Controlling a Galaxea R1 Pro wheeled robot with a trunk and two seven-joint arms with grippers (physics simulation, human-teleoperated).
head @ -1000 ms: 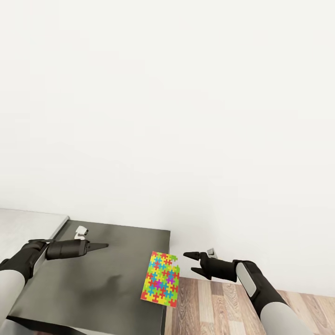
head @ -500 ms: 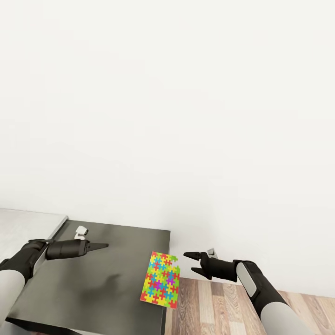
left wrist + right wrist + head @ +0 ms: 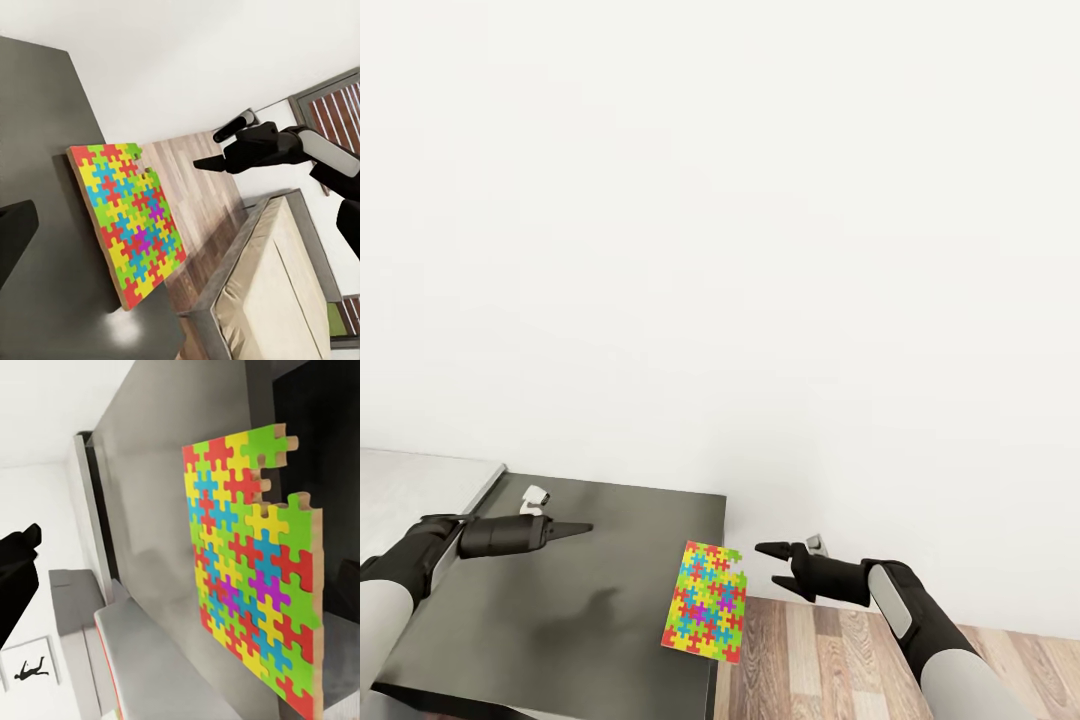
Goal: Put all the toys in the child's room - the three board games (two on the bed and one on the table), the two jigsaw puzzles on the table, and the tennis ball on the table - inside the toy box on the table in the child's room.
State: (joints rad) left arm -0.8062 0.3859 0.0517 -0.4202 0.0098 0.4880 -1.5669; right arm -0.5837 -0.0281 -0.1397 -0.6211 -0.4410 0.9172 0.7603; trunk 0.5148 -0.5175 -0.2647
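A dark grey-topped side unit [image 3: 560, 590] sits at lower left, against a white wall [image 3: 760, 250], wood-plank floor [image 3: 830, 660] at lower right.

1 jigsaw puzzle [image 3: 706, 600] lies on the side unit [image 3: 560, 600], overhanging its right edge, between left gripper [image 3: 582, 528] and right gripper [image 3: 772, 565].

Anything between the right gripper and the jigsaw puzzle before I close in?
Nothing: in the head view the gap between the right gripper and the jigsaw puzzle is bare, with wood floor below.

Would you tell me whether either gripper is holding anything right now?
Nothing is held: the multicoloured jigsaw puzzle lies on the dark grey-topped unit, between both empty grippers.
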